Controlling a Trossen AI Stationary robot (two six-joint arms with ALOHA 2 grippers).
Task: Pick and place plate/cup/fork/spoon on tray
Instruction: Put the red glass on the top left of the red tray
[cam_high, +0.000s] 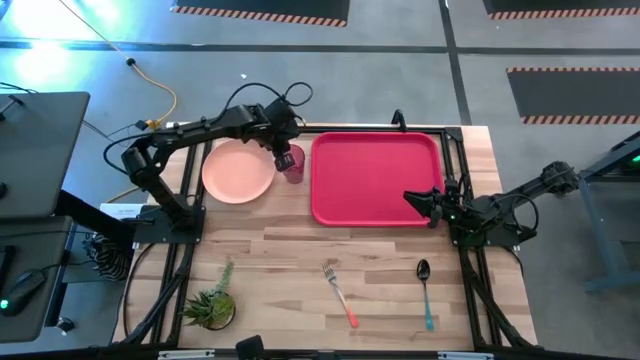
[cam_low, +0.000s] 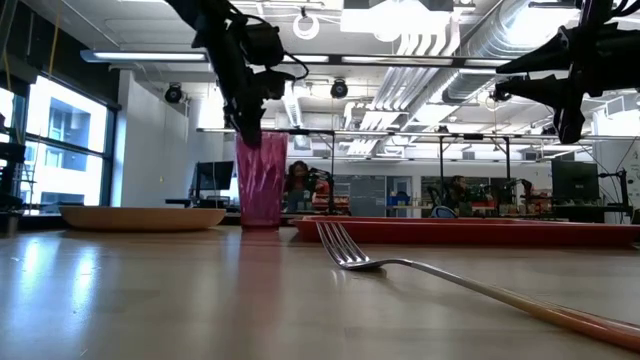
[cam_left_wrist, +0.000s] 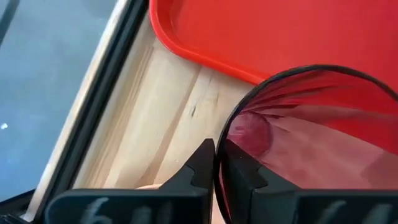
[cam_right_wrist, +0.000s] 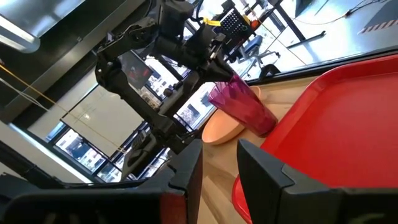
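Wood table (cam_high: 290, 255): left gripper (cam_high: 281, 155) pinches rim of cup (cam_high: 292, 164), cup standing between plate (cam_high: 238, 171) and tray (cam_high: 375, 178). Right gripper (cam_high: 424, 203) over tray's corner, fingers parted, empty. Fork (cam_high: 340, 292), spoon (cam_high: 426, 292) near front edge; plant (cam_high: 212, 305) front left.

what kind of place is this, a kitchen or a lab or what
Most likely a robotics lab or open workshop, not a kitchen: exposed ceiling ducts, hazard-striped floor markings, and a wooden table set between two robot arms.
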